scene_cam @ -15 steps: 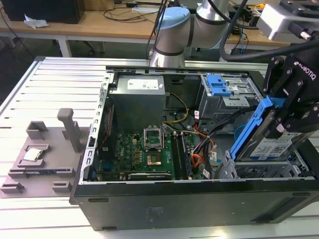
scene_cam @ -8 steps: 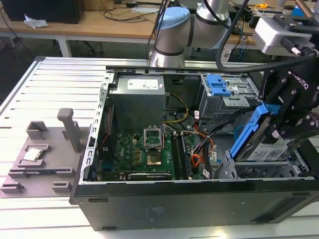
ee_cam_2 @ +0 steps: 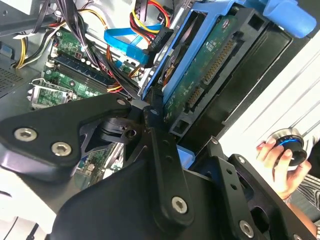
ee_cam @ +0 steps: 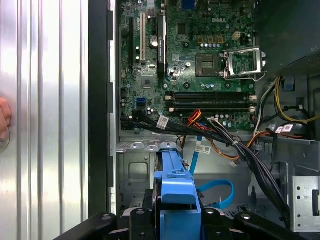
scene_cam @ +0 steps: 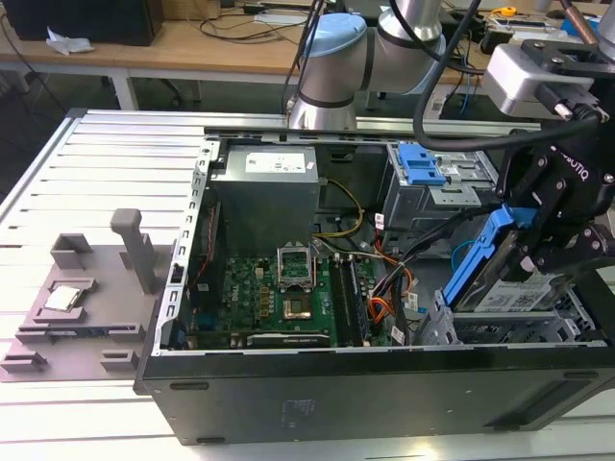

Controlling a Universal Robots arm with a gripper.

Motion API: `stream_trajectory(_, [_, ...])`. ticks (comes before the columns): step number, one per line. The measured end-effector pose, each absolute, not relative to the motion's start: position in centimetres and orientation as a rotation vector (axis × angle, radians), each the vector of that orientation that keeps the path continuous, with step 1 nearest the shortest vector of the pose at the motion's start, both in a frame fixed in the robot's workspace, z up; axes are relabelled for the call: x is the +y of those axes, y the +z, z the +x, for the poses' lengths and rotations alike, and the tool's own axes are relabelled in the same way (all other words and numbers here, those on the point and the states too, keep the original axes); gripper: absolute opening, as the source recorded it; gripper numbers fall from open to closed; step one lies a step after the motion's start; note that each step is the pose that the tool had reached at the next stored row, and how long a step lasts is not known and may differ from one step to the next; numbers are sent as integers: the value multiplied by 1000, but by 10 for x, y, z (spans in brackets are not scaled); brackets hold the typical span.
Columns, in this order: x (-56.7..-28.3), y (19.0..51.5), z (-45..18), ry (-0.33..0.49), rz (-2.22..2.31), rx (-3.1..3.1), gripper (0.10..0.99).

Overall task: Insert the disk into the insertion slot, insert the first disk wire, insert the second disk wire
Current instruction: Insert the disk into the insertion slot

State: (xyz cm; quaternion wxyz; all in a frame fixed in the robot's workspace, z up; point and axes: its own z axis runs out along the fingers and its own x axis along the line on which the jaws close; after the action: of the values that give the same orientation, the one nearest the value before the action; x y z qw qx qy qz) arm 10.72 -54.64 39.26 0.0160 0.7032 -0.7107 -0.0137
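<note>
Gripper (scene_cam: 534, 252) pinching the disk (scene_cam: 504, 300), which hangs tilted with its low end at the slot (scene_cam: 444, 331) on the ext. view's right, not seated flat yet. Disk connector (ee_cam_2: 215, 62) is bare and the blue cable (ee_cam: 220, 192) lies loose in the case (scene_cam: 384, 384). Looks like step 1 underway, both wires left.

In the exterior view my pincer (scene_cam: 538, 252) covers the upper end of the disk (scene_cam: 509, 296), and the rim of the insertion slot (scene_cam: 480, 331) hides its lower edge. In the second wrist view a person's hand (ee_cam_2: 282, 170) runs off the picture's edge.
</note>
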Motion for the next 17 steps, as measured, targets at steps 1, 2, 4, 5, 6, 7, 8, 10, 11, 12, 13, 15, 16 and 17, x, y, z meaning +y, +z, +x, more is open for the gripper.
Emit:
stream_trajectory(1, [-546,393,107,-43,2187,-2210,365])
stream_trajectory(2, [-546,392,107,-43,2187,-2210,365])
stream_trajectory(4, [-546,392,107,-42,2187,-2210,376])
stream_trajectory(5, [-546,392,107,-43,2187,-2210,376])
stream_trajectory(6, [-546,392,107,-42,2187,-2210,439])
stream_trajectory(7, [-546,392,107,-43,2187,-2210,439])
stream_trajectory(8, [-546,392,107,-43,2187,-2210,439])
stream_trajectory(10, [-546,392,107,-43,2187,-2210,439])
stream_trajectory(11, [-546,392,107,-43,2187,-2210,427])
stream_trajectory(12, [-546,392,107,-43,2187,-2210,361])
stream_trajectory(13, [-546,392,107,-43,2187,-2210,298])
stream_trajectory(15, [-546,392,107,-43,2187,-2210,114])
stream_trajectory(16, [-546,391,107,-43,2187,-2210,106])
stream_trajectory(17, [-546,391,107,-43,2187,-2210,106])
